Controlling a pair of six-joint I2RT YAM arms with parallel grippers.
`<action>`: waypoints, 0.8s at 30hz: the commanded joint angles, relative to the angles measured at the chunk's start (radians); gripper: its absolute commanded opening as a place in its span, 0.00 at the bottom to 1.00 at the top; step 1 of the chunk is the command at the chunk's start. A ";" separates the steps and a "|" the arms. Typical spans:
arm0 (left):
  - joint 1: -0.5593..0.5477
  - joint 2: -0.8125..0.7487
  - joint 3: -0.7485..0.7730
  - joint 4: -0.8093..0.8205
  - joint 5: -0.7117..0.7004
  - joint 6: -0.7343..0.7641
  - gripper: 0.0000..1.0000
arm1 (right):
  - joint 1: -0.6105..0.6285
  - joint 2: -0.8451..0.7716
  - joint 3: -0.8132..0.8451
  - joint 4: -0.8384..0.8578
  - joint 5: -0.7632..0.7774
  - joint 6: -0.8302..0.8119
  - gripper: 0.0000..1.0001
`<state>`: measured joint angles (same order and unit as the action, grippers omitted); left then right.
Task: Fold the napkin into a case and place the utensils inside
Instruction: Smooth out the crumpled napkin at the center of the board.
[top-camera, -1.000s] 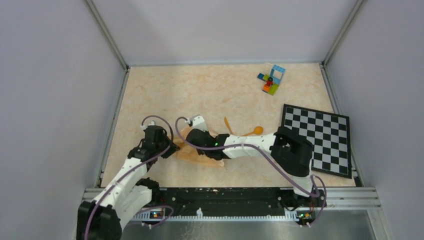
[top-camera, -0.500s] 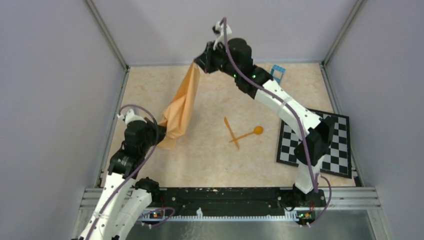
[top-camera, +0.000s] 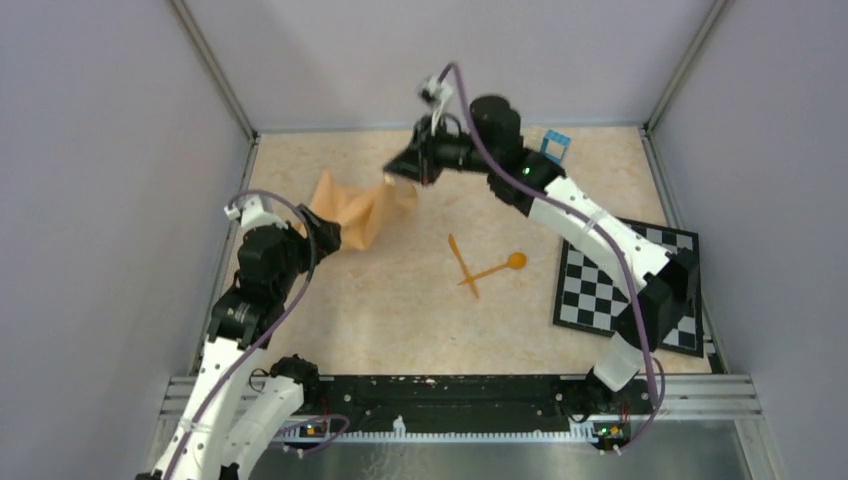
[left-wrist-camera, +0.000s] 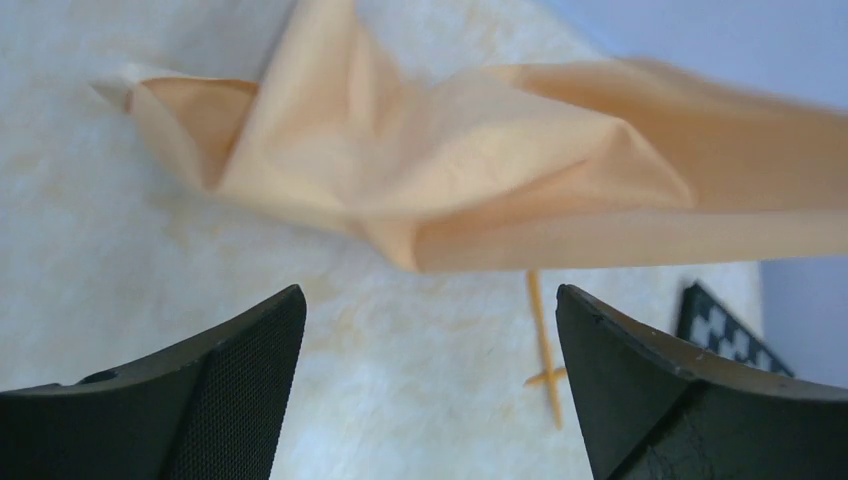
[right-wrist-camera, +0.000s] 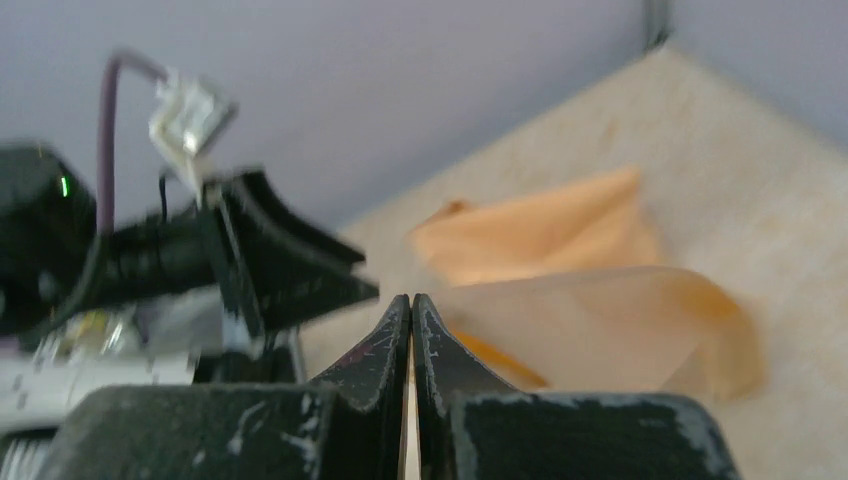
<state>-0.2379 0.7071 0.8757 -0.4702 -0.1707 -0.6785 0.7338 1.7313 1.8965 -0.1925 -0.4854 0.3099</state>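
Sagging in a bunch, the napkin (top-camera: 355, 205) hangs from the closed right gripper (top-camera: 400, 178), apparently pinched by 1 corner, just beyond the wide-open, empty left gripper (left-wrist-camera: 430, 305), so it could drop crumpled or sweep the 2 utensils (top-camera: 470, 276) lying well clear of both.

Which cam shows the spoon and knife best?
Top external: spoon and knife lie whole, crossed, in the open. Left wrist shows only a blurred sliver of them below the napkin. Right wrist shows neither.
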 joint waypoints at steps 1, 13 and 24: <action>0.003 -0.133 -0.083 -0.269 -0.055 -0.076 0.99 | 0.094 -0.151 -0.405 0.114 -0.258 -0.043 0.00; 0.002 0.204 -0.003 -0.085 0.218 0.294 0.97 | 0.221 -0.342 -1.134 0.271 -0.186 0.032 0.00; -0.124 0.799 0.286 0.062 0.388 0.371 0.93 | 0.219 -0.476 -1.353 0.451 0.105 0.358 0.19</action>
<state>-0.2882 1.4071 1.0626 -0.5343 0.1520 -0.3439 0.9588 1.3079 0.5747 0.1799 -0.4992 0.5430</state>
